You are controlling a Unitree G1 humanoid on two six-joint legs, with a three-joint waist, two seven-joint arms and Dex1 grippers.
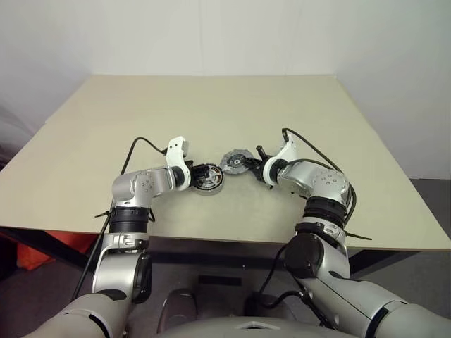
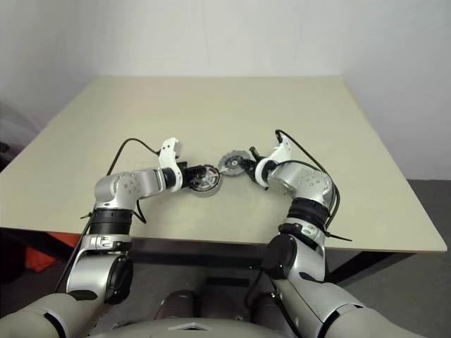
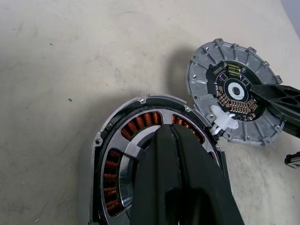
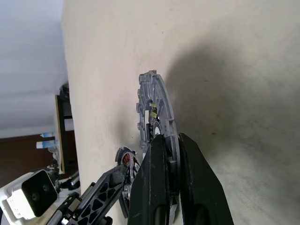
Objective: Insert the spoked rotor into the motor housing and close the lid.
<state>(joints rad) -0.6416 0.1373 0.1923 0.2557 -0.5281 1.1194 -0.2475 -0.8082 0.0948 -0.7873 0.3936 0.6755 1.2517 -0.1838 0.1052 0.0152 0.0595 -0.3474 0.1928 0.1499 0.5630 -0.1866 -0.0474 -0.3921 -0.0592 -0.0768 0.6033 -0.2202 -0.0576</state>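
Sitting near the centre of the frame on the beige table, the motor housing is under the left gripper. Just right of it, the right gripper pinches the lid on edge (circuit board exposed).

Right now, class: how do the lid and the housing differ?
The lid is a thin grey notched disc with a circuit board at its centre; the housing is a thick ring showing copper windings. The lid is held on edge in the right gripper; the housing lies flat under the left gripper. Both are round.
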